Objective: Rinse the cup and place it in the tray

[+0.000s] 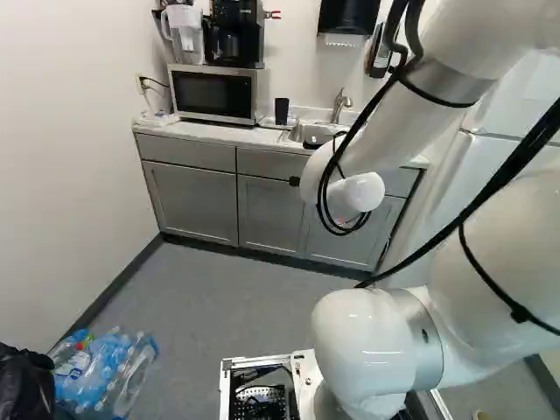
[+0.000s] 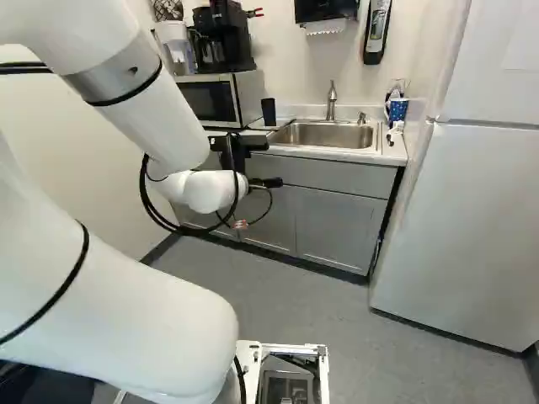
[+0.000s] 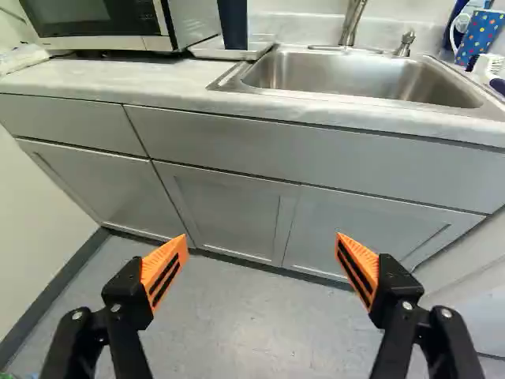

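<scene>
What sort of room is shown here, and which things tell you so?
Most likely a kitchenette or break room: a metal sink, a microwave and a large white fridge show it.

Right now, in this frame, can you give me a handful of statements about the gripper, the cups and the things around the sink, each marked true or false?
1. The dark cup stands on the white tray, between the microwave and the sink. True.
2. The gripper is shut on the dark cup. False: it is open, with nothing between its fingers.
3. The faucet rises at the back of the sink. True.
4. The blue patterned cup lies inside the sink. False: it is beside the sink, on the side away from the microwave.
5. The coffee maker is on the floor. False: it stands on top of the microwave.
</scene>
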{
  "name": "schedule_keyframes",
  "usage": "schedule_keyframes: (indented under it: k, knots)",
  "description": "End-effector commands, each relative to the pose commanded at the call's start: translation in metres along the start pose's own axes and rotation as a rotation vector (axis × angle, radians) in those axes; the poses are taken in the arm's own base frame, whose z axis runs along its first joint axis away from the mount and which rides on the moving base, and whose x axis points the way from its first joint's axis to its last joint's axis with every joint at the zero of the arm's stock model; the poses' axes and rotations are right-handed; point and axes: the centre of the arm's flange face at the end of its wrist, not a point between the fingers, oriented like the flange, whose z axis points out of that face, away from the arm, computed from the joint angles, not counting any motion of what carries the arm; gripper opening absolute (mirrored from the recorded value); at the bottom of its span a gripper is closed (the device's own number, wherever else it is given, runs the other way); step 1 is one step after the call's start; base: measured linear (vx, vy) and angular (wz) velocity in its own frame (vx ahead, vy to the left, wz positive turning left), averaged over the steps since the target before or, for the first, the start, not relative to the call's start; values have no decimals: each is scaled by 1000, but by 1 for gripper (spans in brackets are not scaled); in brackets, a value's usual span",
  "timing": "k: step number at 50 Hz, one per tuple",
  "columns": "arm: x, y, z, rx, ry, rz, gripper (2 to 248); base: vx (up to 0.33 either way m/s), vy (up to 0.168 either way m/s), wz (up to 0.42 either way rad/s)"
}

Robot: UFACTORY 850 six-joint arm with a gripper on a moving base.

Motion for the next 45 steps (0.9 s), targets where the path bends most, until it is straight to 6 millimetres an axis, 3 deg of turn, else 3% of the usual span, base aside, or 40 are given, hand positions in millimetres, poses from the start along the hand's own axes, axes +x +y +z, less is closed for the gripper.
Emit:
schedule_keyframes:
  k: [20, 45]
  knots:
    - [-30, -10, -17, 31, 58, -8, 247, 0, 0, 0]
    - [-52, -17, -31, 55, 100, -12, 247, 0, 0, 0]
